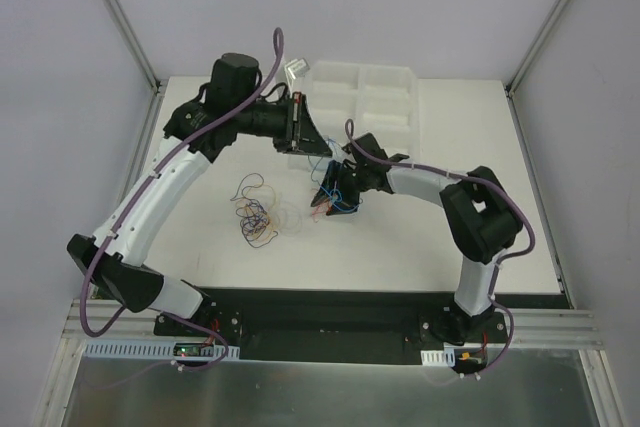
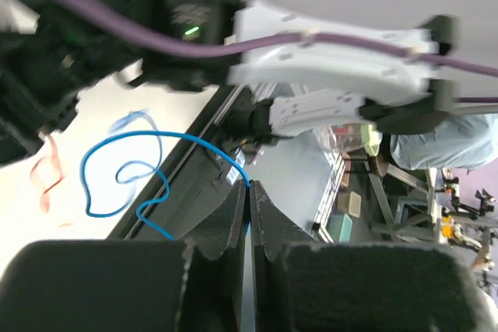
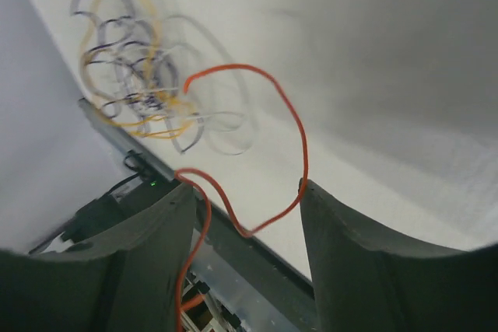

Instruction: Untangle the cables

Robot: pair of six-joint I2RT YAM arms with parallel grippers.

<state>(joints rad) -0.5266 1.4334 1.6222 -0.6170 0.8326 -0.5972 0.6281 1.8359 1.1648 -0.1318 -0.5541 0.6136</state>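
Top external view puts both my tools close together over the middle of the surface (image 1: pixel 450 237), just in front of the white tray (image 1: pixel 385 97). My left tool (image 1: pixel 303 140) is pressed together on the blue cable (image 2: pixel 179 136). In the left wrist view the wire runs straight into the seam between the fingers, then falls away in loose curls.

My right tool (image 3: pixel 249 192) sits a little nearer to me and to the right, with its fingers apart. The red cable (image 3: pixel 241 67) crosses the gap between them. It brushes the inner face of one finger and passes close by the other, but nothing is clamped on it. From the gap it climbs in one tall arch and bends back down toward the tangle (image 1: pixel 255 215) of yellow, dark and pale strands on the surface.

That tangle lies to the left of my right tool, well in reach of either arm. I cannot tell whether the red cable's free end is hooked into it or only lies near it.

What matters for the next move, I judge, is that the arch's long axis points from my right fingers toward the pile. Closing on the red cable where it crosses and drawing it away from the tangle should show whether it comes free. The risk is dragging the whole knot along, or snagging the blue curls hanging between my tools.
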